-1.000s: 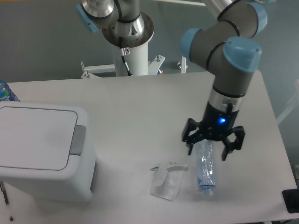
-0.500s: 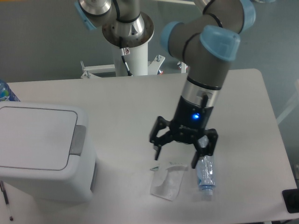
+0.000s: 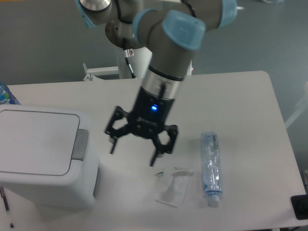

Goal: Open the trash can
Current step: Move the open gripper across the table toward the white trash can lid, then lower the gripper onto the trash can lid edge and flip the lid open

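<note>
The white boxy trash can (image 3: 45, 159) stands at the left of the table, its flat lid shut. The grey push tab (image 3: 80, 143) sits on the lid's right edge. My gripper (image 3: 132, 155) hangs open and empty above the table, a short way right of the can and near the level of the tab, touching nothing. Its two black fingers (image 3: 112, 142) point down.
A clear crushed plastic bottle (image 3: 210, 168) lies on the table to the right of the gripper. A crumpled clear wrapper (image 3: 173, 186) lies below and right of the gripper. A blue bottle top (image 3: 6, 95) shows at the left edge. The arm's base (image 3: 131, 48) stands behind.
My gripper has swept left from above the crushed bottle, past the wrapper, to beside the trash can. It stayed open. The bottle lies uncovered now.
</note>
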Robot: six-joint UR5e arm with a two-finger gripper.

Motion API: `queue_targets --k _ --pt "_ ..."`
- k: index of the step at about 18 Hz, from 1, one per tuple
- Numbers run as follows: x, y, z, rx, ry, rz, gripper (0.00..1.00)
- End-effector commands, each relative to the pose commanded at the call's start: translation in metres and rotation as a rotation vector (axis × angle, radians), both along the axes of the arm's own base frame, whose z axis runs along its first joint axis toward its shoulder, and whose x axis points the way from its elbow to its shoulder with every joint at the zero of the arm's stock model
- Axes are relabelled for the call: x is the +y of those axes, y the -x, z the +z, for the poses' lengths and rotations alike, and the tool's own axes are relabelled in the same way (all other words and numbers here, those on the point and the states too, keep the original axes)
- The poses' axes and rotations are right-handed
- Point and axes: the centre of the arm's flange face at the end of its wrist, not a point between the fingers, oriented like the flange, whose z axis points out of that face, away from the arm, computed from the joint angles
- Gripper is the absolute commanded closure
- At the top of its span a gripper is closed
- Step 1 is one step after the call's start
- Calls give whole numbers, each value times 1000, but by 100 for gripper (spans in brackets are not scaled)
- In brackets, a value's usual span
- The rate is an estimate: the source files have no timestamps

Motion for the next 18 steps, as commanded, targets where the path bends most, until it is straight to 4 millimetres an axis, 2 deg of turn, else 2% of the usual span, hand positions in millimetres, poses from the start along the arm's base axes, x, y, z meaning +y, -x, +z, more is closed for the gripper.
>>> queue_targets --k 3,5,10,18 --pt "2 -4 0 6 -2 -10 0" --pt "8 -14 0 8 -3 -30 0" --pt "12 -17 1 11 -4 -38 0" --pt "31 -32 -12 32 -16 -75 0"
